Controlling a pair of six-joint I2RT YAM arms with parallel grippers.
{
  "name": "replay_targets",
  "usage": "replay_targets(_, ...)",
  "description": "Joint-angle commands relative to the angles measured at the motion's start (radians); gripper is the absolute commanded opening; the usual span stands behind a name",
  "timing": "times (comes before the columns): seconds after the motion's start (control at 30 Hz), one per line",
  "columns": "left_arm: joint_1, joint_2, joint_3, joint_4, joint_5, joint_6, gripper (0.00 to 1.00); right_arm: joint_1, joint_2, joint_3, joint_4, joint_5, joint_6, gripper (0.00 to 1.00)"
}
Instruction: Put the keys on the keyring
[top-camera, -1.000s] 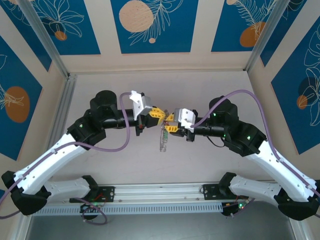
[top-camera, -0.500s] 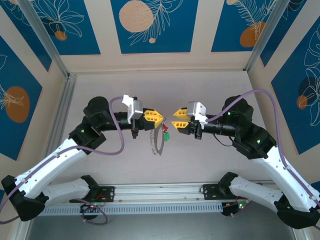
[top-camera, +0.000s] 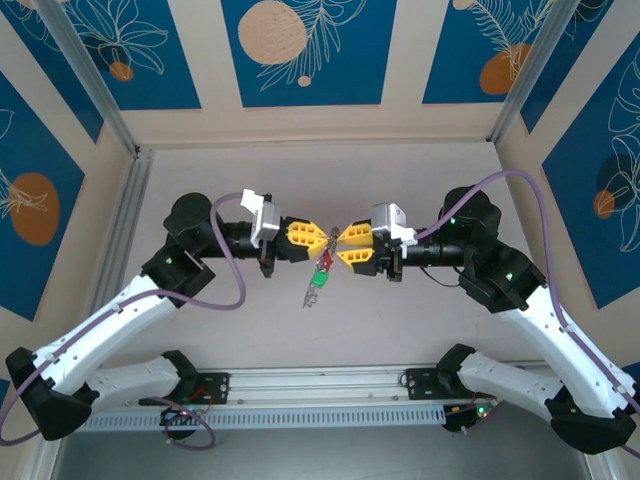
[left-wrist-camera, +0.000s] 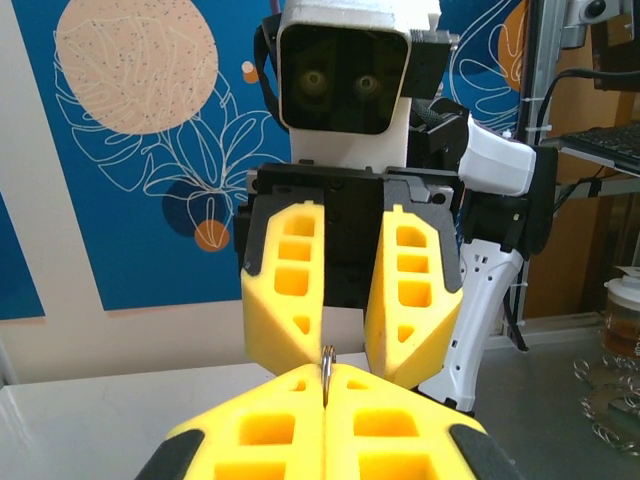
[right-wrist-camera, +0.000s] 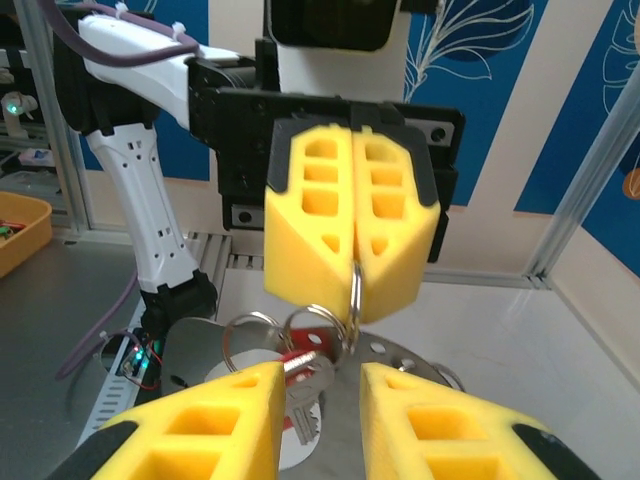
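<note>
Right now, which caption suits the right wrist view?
Left pincer clamps the keyring; a key dangles inside the open right pincer.

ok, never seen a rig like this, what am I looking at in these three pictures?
Two white robot arms are bolted at the near edge of a pale table. One picture looks down from above. The other two come from a camera on each wrist, looking along its own yellow fingers. The left end effector is shut, pinching a thin silvery metal keyring above the table. Beneath dangle small keys with red and green plastic heads. The right end effector faces it, fingers apart, not visibly gripping anything.
</note>
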Motion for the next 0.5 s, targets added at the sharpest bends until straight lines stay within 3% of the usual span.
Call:
replay_targets(0.0,0.01,0.008,0.006,0.075,0.043,-0.016,0.0,-0.004,0.002,0.019,0.038,-0.043,0.028,0.27)
replay_targets(0.17,0.01,0.02,0.011,0.085,0.051,-0.021,0.0,-0.004,0.014,0.018,0.046,-0.048,0.033,0.25)
replay_targets(0.3,0.011,0.024,0.008,0.108,0.055,-0.035,0.0,-0.004,0.024,0.022,0.037,-0.032,0.031,0.16)
replay_targets(0.47,0.011,0.028,0.005,0.128,0.065,-0.051,0.0,-0.004,0.023,0.024,0.034,-0.013,0.03,0.18)
